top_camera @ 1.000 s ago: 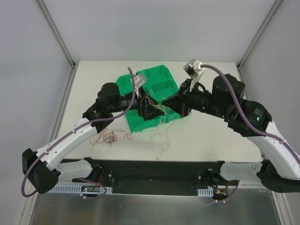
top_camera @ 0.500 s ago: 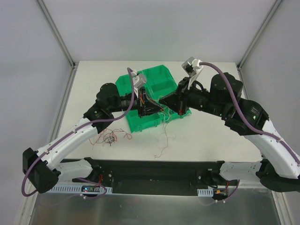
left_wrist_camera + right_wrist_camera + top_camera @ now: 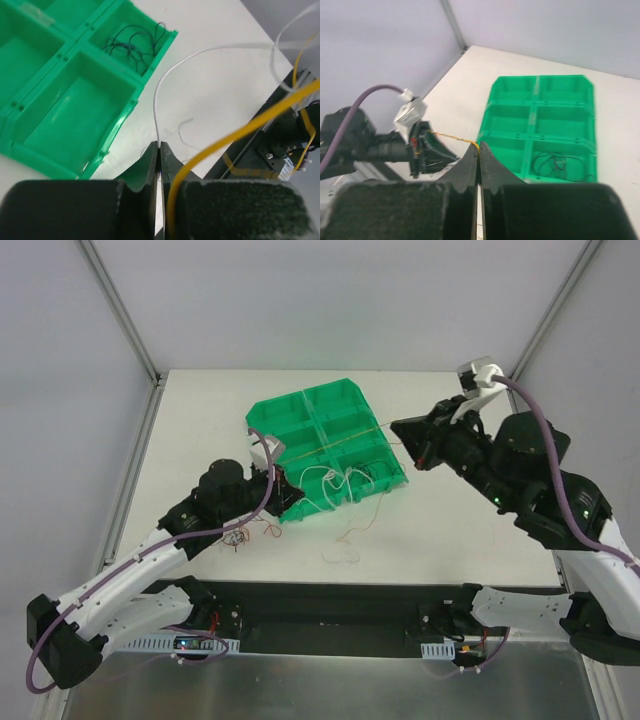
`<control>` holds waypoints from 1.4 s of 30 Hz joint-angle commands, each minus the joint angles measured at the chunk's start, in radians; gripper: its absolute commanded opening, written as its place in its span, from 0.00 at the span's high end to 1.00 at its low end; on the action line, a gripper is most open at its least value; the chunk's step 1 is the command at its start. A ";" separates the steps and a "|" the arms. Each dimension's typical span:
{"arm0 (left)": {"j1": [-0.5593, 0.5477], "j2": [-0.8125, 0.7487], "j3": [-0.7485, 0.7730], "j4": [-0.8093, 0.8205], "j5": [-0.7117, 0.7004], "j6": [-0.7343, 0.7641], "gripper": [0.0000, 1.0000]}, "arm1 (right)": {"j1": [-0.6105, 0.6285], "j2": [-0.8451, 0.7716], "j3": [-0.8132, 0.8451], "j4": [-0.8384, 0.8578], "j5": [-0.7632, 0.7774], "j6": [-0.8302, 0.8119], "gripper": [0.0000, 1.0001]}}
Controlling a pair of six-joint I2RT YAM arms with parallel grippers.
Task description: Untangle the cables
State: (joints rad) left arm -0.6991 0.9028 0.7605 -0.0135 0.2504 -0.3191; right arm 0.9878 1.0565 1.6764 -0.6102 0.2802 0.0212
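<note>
so the green tray (image 3: 290,430) sits about mid bench (image 3: 450,530), a bit toward the far edge. the left fingers (image 3: 151,165) are squeezed closed on the end of a white cable (image 3: 156,100), which curves up out of them and loops off over the bench. they're at the tray's corner closest to the near left of the bench. the right fingers (image 3: 487,165) are pinched closed too, on a yellow cable (image 3: 240,131), and they hang just off the tray's side that faces the right edge. that yellow one runs in a straight line across the top of the tray from the right fingers to the left ones. it passes right beside the left fingers, but i can't tell if it's actually clamped in there.

a black cable (image 3: 131,42) lies curled in the tray compartment at the corner toward the near right. a little red and orange tangle (image 3: 240,533) sits on the bench near the near edge, left of the tray, beside the left arm. another white loop (image 3: 345,552) lies on the bench between the tray and the near edge.
</note>
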 commanded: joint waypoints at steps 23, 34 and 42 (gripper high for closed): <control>0.196 -0.145 -0.125 -0.324 -0.047 0.009 1.00 | -0.196 0.338 0.492 0.030 0.140 -0.132 1.00; 0.194 -0.113 -0.067 -0.325 0.133 0.049 1.00 | -0.365 0.577 0.540 0.168 0.028 -0.095 1.00; 0.194 -0.090 -0.024 -0.342 0.202 0.080 1.00 | -0.465 0.700 0.510 0.254 -0.009 0.022 1.00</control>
State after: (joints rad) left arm -0.5087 0.8017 0.6895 -0.3492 0.3920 -0.2779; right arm 0.5526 1.7256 2.1818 -0.4500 0.3038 -0.0376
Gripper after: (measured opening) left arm 0.007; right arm 0.007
